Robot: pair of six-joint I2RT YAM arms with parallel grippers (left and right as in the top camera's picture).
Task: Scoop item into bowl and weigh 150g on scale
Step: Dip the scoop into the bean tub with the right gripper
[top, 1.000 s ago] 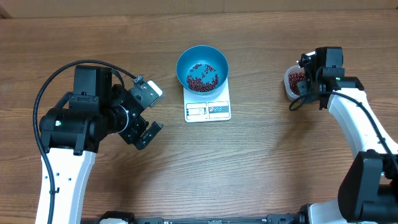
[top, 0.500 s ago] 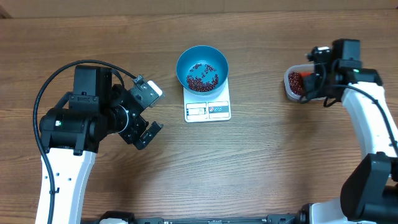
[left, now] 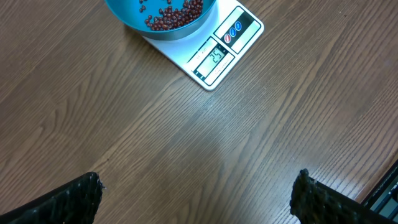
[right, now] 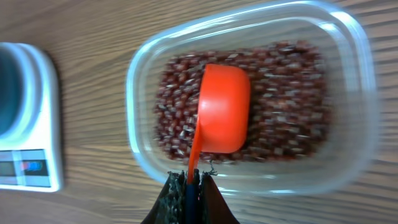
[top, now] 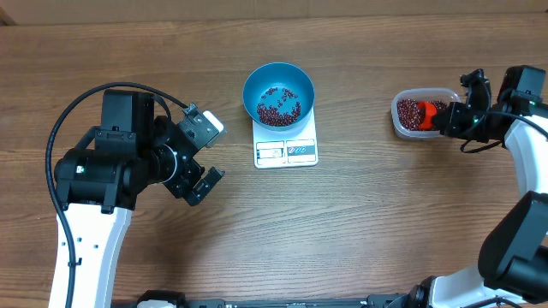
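The blue bowl (top: pixel 278 94) stands on the white scale (top: pixel 286 151) at mid-table, with dark red beans (top: pixel 279 106) on its bottom. In the left wrist view the bowl (left: pixel 127 15) and the scale (left: pixel 217 56) show at the top. My left gripper (top: pixel 203 154) hangs open over bare wood to the left of the scale, its fingertips (left: pixel 71 199) wide apart. My right gripper (right: pixel 190 180) is shut on the handle of a red-orange measuring cup (right: pixel 222 115), which lies on its side in the beans (right: pixel 280 118) in a clear tub (right: pixel 149 162). Overhead, the cup (top: pixel 430 115) sits near the tub's middle.
The clear tub (top: pixel 402 127) of beans stands at the right of the table, well apart from the scale. A black cable (top: pixel 68 120) loops above the left arm. Bare wood lies between the scale and the tub.
My right arm has swung out to the right and turned. The left arm has not moved.
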